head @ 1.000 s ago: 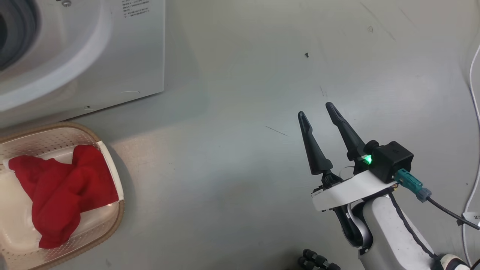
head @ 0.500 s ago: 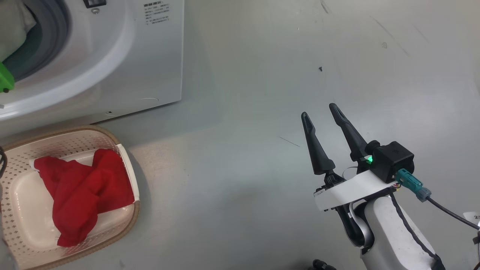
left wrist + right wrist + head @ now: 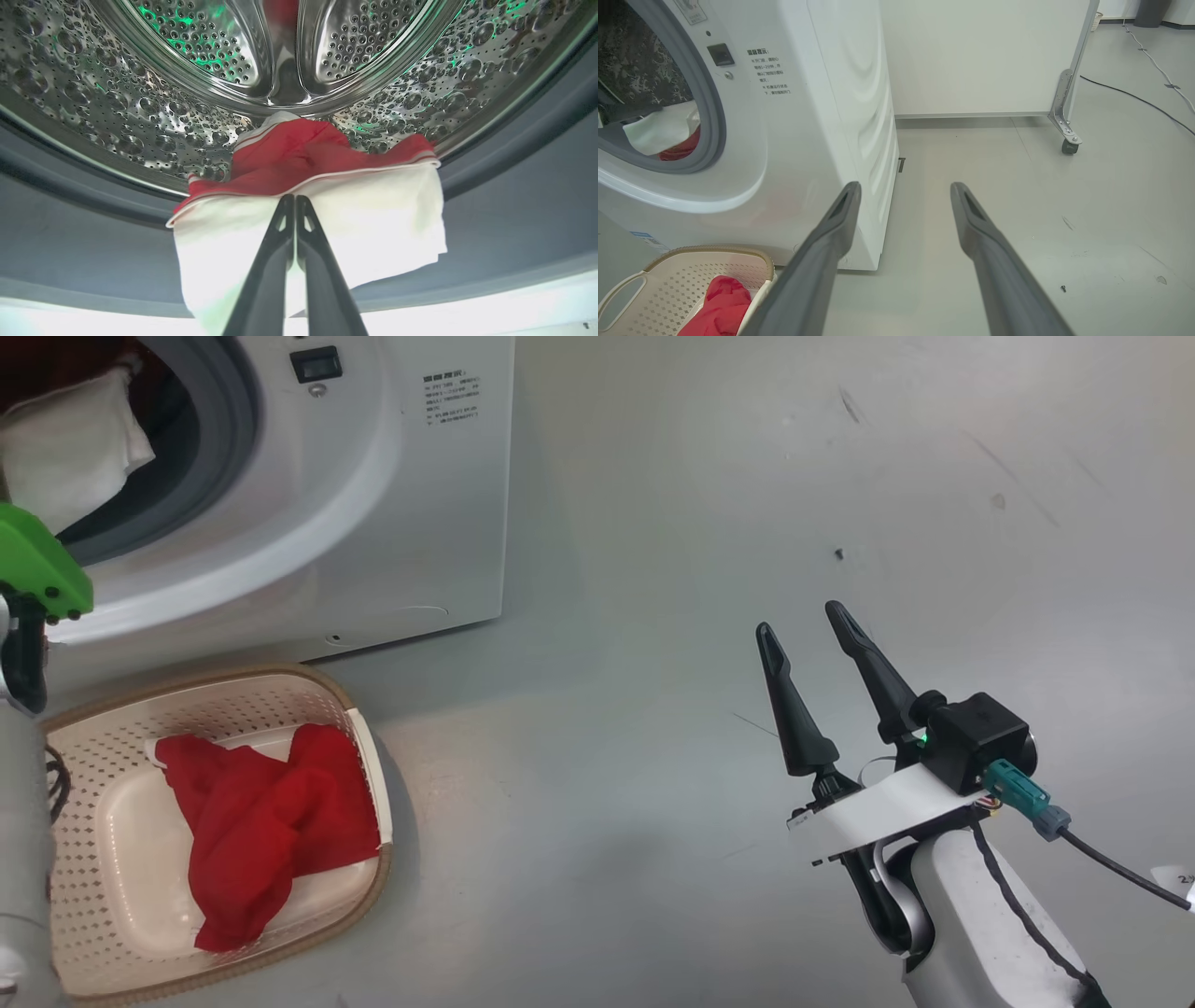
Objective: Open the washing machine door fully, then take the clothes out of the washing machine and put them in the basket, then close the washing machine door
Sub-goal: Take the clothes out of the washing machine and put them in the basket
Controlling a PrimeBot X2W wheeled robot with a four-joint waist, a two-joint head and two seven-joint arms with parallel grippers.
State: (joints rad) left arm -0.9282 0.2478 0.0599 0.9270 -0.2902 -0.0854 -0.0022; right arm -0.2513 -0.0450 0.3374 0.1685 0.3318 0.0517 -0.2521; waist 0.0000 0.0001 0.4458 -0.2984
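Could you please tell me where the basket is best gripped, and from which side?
Probably the looped end handle of the basket, approached from outside that end: its open slot admits one finger, while the red garment crowds the opposite end.

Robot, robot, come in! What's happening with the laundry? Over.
Left gripper shut on red-and-white garment at drum mouth. Right gripper open, over floor. One red garment in basket. Gasket lip below cloth.

Shiny steel drum [image 3: 140,116], dimpled & perf'd. Matt grey rubber gasket [image 3: 70,242], smooth. Soft red & white cloth for clothes [image 3: 373,224], matt. Cream perf'd plastic basket [image 3: 84,775], brown woven-look rim. Smooth white semi-gloss washing machine [image 3: 439,523] casing. Smooth grey floor [image 3: 653,476], scuffed.
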